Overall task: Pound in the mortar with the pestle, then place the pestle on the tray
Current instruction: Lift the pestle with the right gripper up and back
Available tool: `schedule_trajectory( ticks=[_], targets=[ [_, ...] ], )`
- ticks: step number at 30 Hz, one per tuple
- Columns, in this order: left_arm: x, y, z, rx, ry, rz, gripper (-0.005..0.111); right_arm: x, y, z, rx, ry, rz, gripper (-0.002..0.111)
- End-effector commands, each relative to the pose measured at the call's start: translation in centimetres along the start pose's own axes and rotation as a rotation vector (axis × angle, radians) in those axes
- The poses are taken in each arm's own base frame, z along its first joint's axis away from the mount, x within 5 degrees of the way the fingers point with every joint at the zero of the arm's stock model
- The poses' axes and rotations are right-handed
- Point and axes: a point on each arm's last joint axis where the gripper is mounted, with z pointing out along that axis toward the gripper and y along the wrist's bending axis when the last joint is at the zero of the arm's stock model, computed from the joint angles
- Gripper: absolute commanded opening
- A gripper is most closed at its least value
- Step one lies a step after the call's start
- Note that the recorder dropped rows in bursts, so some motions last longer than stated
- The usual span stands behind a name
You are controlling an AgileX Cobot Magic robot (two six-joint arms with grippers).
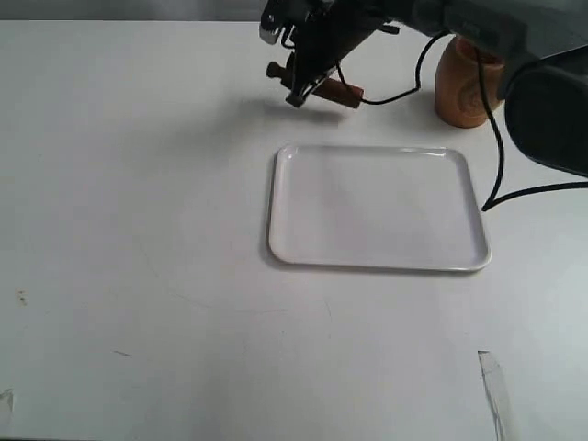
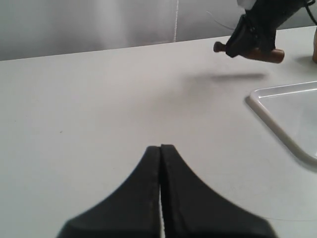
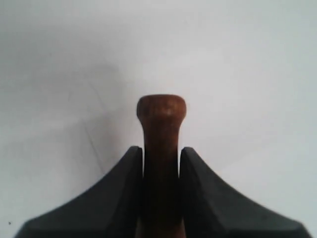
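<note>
The dark reddish-brown pestle (image 1: 344, 92) hangs level beyond the far left corner of the white tray (image 1: 276, 216), its small knob pointing left. My right gripper (image 1: 308, 83) reaches across from the right, and its two fingers press on the pestle's narrow neck (image 3: 161, 124) from both sides. The light wooden mortar (image 1: 464, 87) stands upright behind the tray's far right corner, partly hidden by the right arm. In the left wrist view, my left gripper (image 2: 161, 147) is shut and empty over bare table. The same view shows the pestle (image 2: 267, 54) and tray rim (image 2: 277, 124) far off.
A black cable (image 1: 496, 156) hangs from the right arm past the tray's right edge. A strip of tape (image 1: 491, 386) lies on the table at the front right. A wall (image 2: 99, 25) runs behind the table's far edge.
</note>
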Motion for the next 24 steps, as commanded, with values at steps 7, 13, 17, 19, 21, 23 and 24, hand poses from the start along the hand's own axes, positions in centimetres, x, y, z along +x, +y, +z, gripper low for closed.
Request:
schedule_trajectory(
  ticks=[7, 13, 17, 19, 21, 23, 24],
  targets=[
    [0.0, -0.1, 0.0, 0.008, -0.007, -0.012, 0.0, -3.1, -2.5, -6.2, 0.082, -0.206, 0.107, 0.0],
    [0.0, -0.1, 0.0, 0.008, -0.007, -0.012, 0.0, -2.1, -2.0, -6.3, -0.023, -0.144, 0.085, 0.0],
    [0.0, -0.1, 0.0, 0.008, -0.007, -0.012, 0.0, -0.6, -2.5, -6.6, -0.071, -0.108, 0.137, 0.0],
    [0.0, -0.1, 0.0, 0.008, -0.007, -0.012, 0.0, 0.2, -2.9, -7.0, -0.083, -0.097, 0.161, 0.0],
    [0.0, -0.1, 0.0, 0.008, -0.007, -0.012, 0.0, 0.9, -3.1, -7.4, -0.089, -0.081, 0.169, 0.0],
    [0.0, -0.1, 0.0, 0.008, -0.007, -0.012, 0.0, 1.6, -3.3, -8.2, -0.088, -0.072, 0.174, 0.0],
    [0.0, -0.1, 0.0, 0.008, -0.007, -0.012, 0.0, 2.1, -3.5, -8.7, -0.088, -0.072, 0.176, 0.0]
  ],
)
